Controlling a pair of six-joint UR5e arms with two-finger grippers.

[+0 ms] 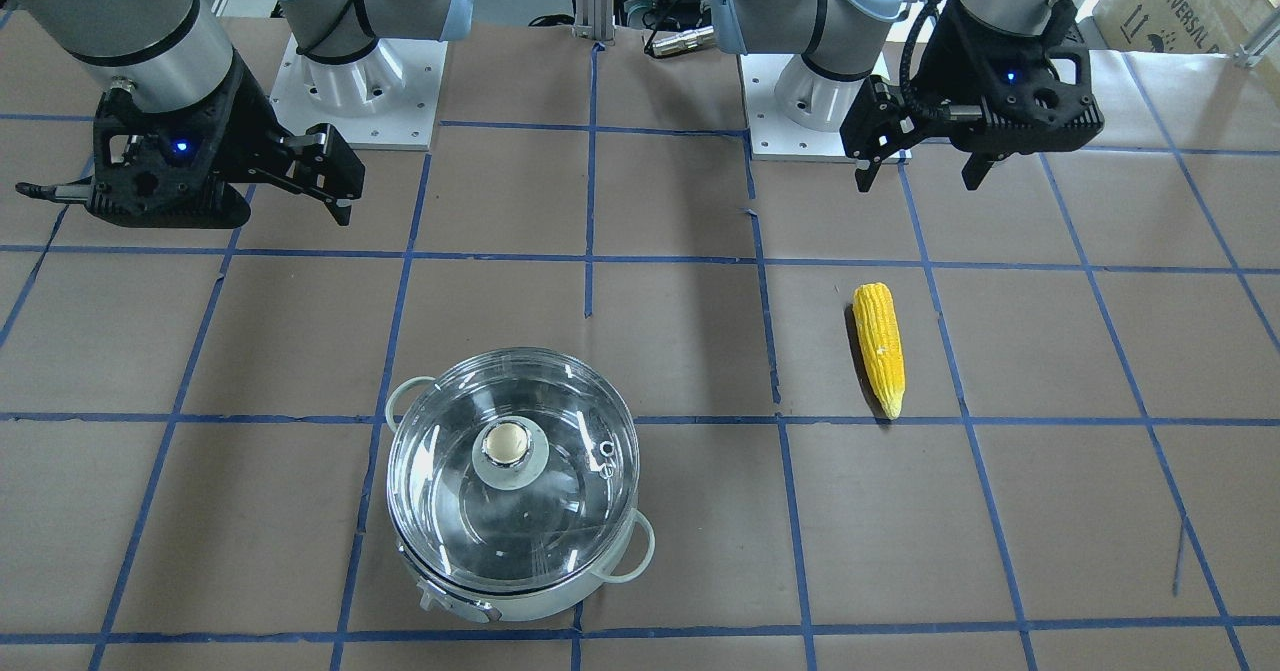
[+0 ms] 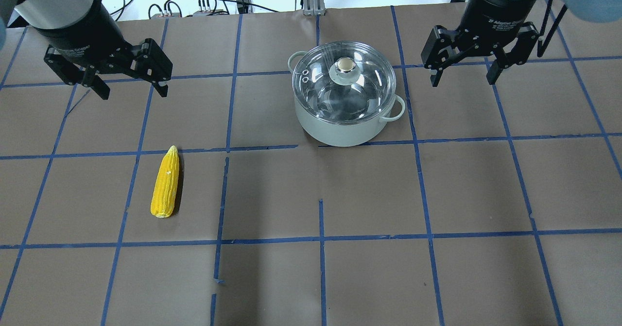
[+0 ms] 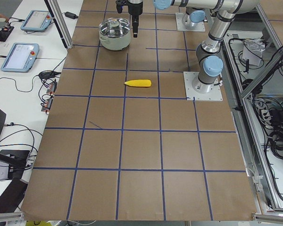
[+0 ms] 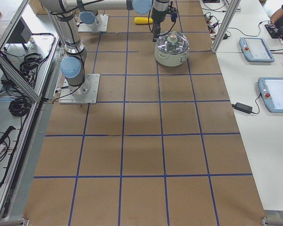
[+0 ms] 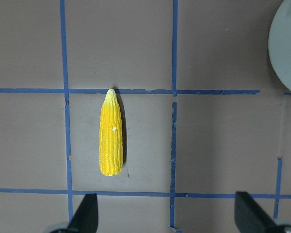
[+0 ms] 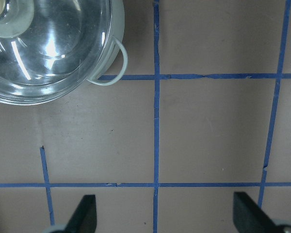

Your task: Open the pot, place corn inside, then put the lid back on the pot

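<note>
The steel pot (image 2: pixel 340 129) stands at the table's far middle with the clear glass lid (image 2: pixel 359 100) on it, knob (image 2: pixel 345 65) centred. It also shows in the front view (image 1: pixel 540 601). The yellow corn (image 2: pixel 165 182) lies flat to the pot's left, also seen in the front view (image 1: pixel 880 348) and the left wrist view (image 5: pixel 111 133). My left gripper (image 2: pixel 130 89) hangs open and empty above the table, beyond the corn. My right gripper (image 2: pixel 464 76) hangs open and empty to the right of the pot. The pot's edge and one loop handle (image 6: pixel 115 60) show in the right wrist view.
The table is brown paper with a blue tape grid (image 2: pixel 320 146). The arm bases (image 1: pixel 360 81) stand at the robot's side. Tablets (image 4: pixel 257 47) and cables lie on a white side table beyond the brown mat.
</note>
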